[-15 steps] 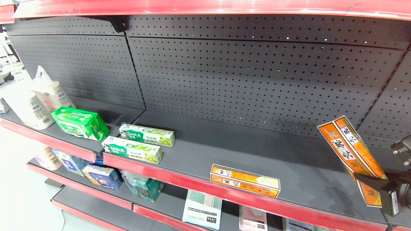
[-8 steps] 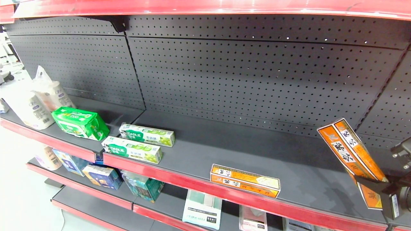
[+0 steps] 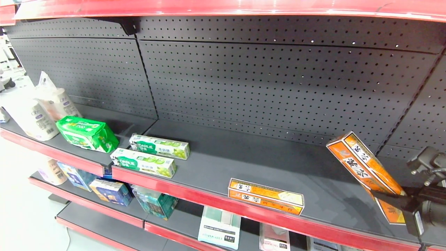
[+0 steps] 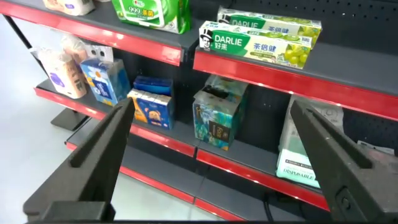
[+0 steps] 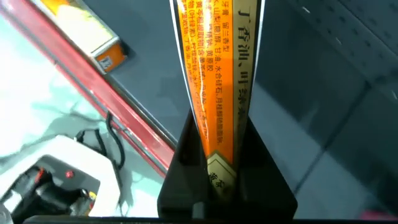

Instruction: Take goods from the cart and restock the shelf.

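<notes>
My right gripper [image 3: 392, 197] is shut on a long orange box [image 3: 366, 170], held tilted above the right end of the dark shelf board [image 3: 251, 160]. In the right wrist view the orange box [image 5: 217, 81] runs away from the gripper [image 5: 214, 165], clamped between its black fingers. A second orange box [image 3: 266, 196] lies flat at the shelf's front edge, and shows as the flat orange box [image 5: 87, 25] off to the side. My left gripper [image 4: 217, 155] is open, its fingers [image 4: 93, 155] spread before the lower shelves.
Two green-and-white boxes [image 3: 150, 155] lie left of centre, with a green pack [image 3: 87, 134] and white bags [image 3: 38, 111] further left. A perforated back panel [image 3: 278, 80] closes the shelf behind. Lower shelves hold assorted boxes [image 4: 214, 115]. A red shelf lip [image 3: 244, 212] runs along the front.
My right gripper has carried the orange box to the left and lower, tipping it further over toward the shelf board. Nothing on the shelf has shifted.
</notes>
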Available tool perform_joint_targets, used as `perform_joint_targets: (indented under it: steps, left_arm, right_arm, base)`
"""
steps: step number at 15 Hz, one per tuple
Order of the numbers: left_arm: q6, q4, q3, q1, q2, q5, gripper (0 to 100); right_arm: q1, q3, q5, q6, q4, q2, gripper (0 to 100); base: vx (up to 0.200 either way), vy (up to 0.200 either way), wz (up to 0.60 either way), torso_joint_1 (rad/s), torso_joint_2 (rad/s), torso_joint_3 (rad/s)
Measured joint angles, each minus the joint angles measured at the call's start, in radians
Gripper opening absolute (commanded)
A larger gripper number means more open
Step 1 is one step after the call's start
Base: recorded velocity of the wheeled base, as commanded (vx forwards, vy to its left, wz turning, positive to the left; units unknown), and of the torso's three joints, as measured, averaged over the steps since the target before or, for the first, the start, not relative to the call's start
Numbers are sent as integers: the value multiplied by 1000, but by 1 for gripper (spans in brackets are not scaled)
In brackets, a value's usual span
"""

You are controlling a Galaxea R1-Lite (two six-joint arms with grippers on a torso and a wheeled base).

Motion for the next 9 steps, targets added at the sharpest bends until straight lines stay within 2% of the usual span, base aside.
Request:
perform_joint_targets:
  steps: [3, 9]
  left_arm:
    - [-1, 0, 0, 0, 0, 0, 100]
    - [0, 0, 0, 0, 0, 0, 100]
  right_arm:
    - [-7, -46, 57, -62, -75, 117, 0]
    - [3, -210, 184, -208, -107, 407, 0]
  base:
    - [0, 0, 0, 0, 0, 0]
    - [0, 0, 0, 0, 0, 0]
